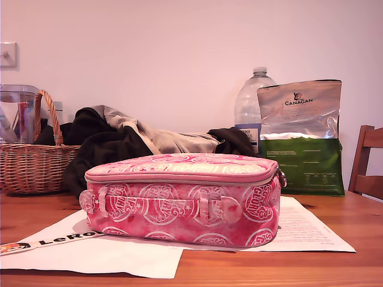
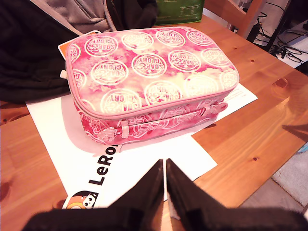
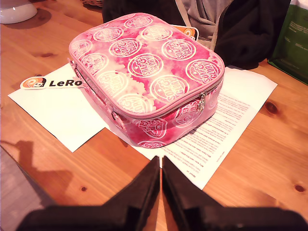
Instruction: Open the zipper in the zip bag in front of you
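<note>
Lying flat on papers [image 1: 90, 254] atop the wooden tabletop [image 3: 269, 159], zip bag [image 2: 149, 72] ahead of first gripper [image 2: 164, 166] and second gripper [image 3: 160, 162], both pinched narrow, empty, apart from it; zipper [image 3: 187, 105] fully closed.

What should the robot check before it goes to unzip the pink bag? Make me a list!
1. Zip bag sitting flat on the papers: ok.
2. Zipper closed all along: ok, still to open.
3. Zipper pull in sight at the corner: ok.
4. My first gripper empty, jaws nearly together: ok.
5. My second gripper empty, clear of the bag: ok.
6. Which way the pull must travel: cannot tell.
</note>
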Robot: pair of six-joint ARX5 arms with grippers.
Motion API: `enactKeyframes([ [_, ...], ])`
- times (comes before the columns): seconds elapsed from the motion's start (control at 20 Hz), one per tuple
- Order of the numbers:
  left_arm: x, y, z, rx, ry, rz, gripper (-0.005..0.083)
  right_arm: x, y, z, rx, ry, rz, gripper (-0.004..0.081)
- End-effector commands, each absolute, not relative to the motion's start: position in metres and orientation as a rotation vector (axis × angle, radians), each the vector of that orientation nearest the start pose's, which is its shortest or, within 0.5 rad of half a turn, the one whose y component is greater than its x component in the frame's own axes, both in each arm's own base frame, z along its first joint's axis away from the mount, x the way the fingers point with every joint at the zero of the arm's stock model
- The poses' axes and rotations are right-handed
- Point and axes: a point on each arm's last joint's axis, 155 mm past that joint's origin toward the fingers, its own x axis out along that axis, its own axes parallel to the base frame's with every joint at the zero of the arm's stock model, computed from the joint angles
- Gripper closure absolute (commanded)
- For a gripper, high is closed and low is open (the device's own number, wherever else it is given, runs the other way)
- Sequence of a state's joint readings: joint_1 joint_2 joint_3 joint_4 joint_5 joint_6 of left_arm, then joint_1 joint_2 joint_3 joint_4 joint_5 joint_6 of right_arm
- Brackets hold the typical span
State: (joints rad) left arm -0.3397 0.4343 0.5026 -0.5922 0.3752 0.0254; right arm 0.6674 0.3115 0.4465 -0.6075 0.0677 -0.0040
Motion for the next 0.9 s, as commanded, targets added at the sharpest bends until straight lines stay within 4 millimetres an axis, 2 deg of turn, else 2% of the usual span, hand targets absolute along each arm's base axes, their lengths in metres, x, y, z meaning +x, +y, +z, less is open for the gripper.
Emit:
enactKeyframes([
  [0.0,0.197,-0.159,0.203,-0.024,0.381,-0.804,0.0794,0.198,0.141,0.196,-0.117,0.306,0.599,0.0782],
  [0.3,0.197,-0.159,0.203,-0.024,0.380,-0.804,0.0794,0.198,0.141,0.196,-0.116,0.306,0.599,0.0783],
  [0.5,0.204,-0.161,0.213,0.004,0.326,-0.811,0.0794,0.199,0.142,0.194,-0.116,0.315,0.599,0.0783],
  [0.6,0.209,-0.165,0.212,0.014,0.342,-0.823,0.0794,0.199,0.144,0.188,-0.113,0.345,0.604,0.0783],
  [0.85,0.227,-0.189,0.208,0.100,0.353,-0.923,0.0794,0.204,0.154,0.162,-0.137,0.461,0.623,0.0783],
])
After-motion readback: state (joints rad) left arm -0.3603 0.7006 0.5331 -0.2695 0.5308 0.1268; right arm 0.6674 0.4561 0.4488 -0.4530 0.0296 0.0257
